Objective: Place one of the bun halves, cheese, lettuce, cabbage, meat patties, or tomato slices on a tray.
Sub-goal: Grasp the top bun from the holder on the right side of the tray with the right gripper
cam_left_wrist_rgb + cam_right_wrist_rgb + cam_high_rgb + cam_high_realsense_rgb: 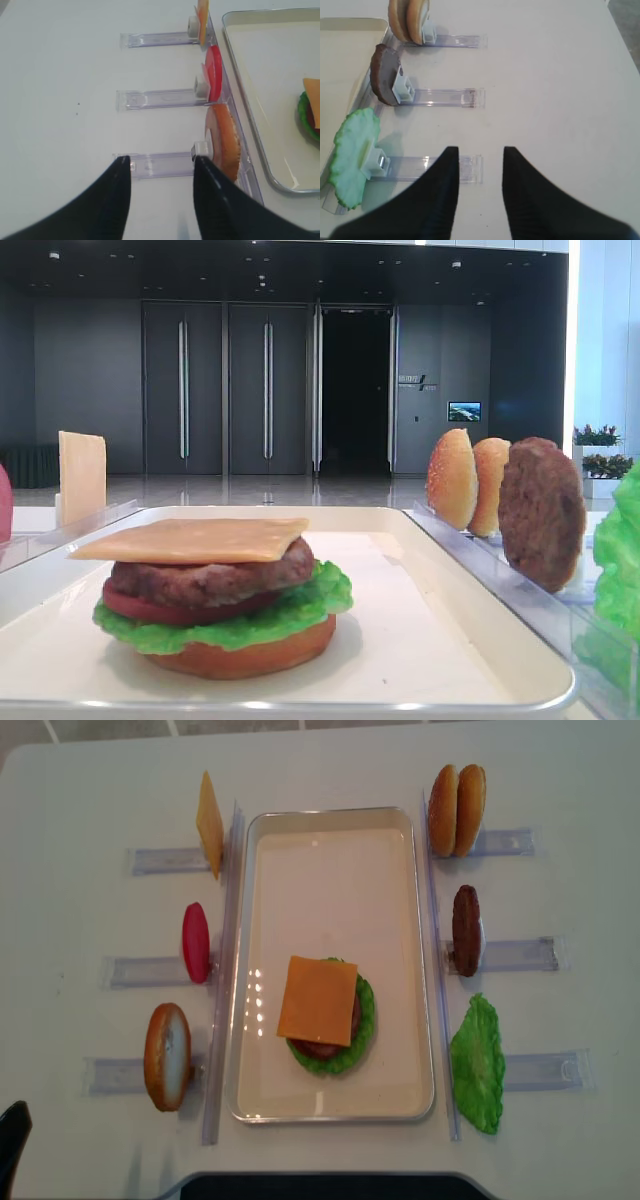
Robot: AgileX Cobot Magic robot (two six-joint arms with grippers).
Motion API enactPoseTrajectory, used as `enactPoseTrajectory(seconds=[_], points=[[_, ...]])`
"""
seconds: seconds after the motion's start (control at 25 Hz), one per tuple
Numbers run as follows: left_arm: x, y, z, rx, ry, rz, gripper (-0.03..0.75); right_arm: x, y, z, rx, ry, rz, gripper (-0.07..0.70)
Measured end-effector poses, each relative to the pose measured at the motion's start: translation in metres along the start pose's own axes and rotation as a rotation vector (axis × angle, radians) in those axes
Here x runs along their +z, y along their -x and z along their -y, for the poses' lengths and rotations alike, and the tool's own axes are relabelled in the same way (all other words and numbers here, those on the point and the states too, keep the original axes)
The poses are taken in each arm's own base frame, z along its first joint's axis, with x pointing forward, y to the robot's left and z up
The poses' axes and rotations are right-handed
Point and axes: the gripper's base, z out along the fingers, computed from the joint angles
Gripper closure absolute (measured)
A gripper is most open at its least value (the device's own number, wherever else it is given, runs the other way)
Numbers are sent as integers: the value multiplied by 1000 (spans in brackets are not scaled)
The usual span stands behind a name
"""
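The bun halves (409, 20) with sesame tops stand on edge, a pair pressed together in a clear rack (451, 41), at the upper left of the right wrist view. In the overhead view they sit at the upper right, just outside the tray (415, 960). The right claw (480, 152) hangs low in the middle of its own view with its fingers a little apart and nothing between them. The buns lie ahead of it and to its left, past the meat patty (384, 75) and the lettuce (352, 157). The left claw (161, 162) is also parted and empty over the tabletop (60, 100) on the far side, so the right arm is likely the nearer. The stack on the tray is topped by cheese (317, 1000), so a domed top looks due. Since the buns stand as discs on edge, the claw would probably need to close across their thin faces.
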Motion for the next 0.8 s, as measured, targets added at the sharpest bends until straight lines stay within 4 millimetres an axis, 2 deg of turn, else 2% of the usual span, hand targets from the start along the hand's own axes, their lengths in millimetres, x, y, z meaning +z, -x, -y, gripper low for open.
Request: enactPoseTrajectory(seconds=[0.64, 0.8], points=[[0, 0, 0, 9, -10, 0, 397, 0, 0, 0, 0, 0, 3, 391], [0, 0, 0, 9, -10, 0, 397, 1, 20, 1, 2, -1, -1, 369]])
